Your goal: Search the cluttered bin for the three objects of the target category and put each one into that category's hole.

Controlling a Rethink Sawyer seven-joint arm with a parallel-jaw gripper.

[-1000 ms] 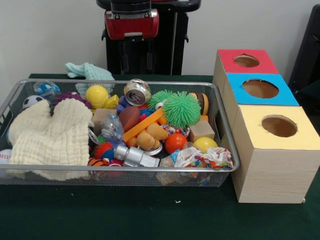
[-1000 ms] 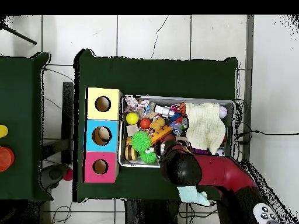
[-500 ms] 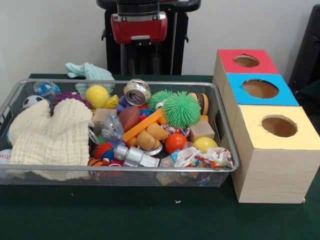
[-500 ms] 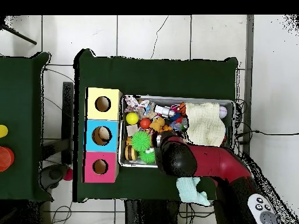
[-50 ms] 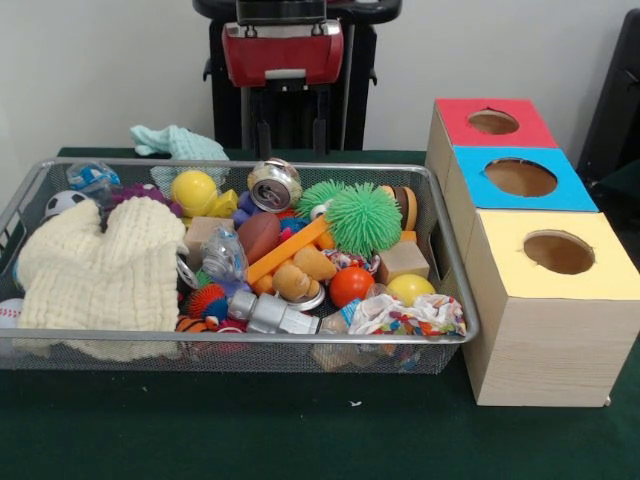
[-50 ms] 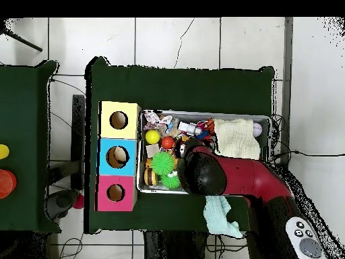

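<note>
Red arm (image 6: pixel 253 179), rounded black joint (image 6: pixel 204 175); red-cased gripper (image 5: pixel 289 125) (two thin black fingers (image 5: pixel 262 130)).

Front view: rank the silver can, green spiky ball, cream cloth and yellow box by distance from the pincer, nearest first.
1. Silver can: far side of the bin, just below the pincer.
2. Green spiky ball: lower and to the picture's right.
3. Cream cloth: bin's left end.
4. Yellow box: outside the bin, front right.

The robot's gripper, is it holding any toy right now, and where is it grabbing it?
Nothing is held. The gripper hangs above the far side of the wire bin, its fingers apart with only air between them, touching no toy.
</note>
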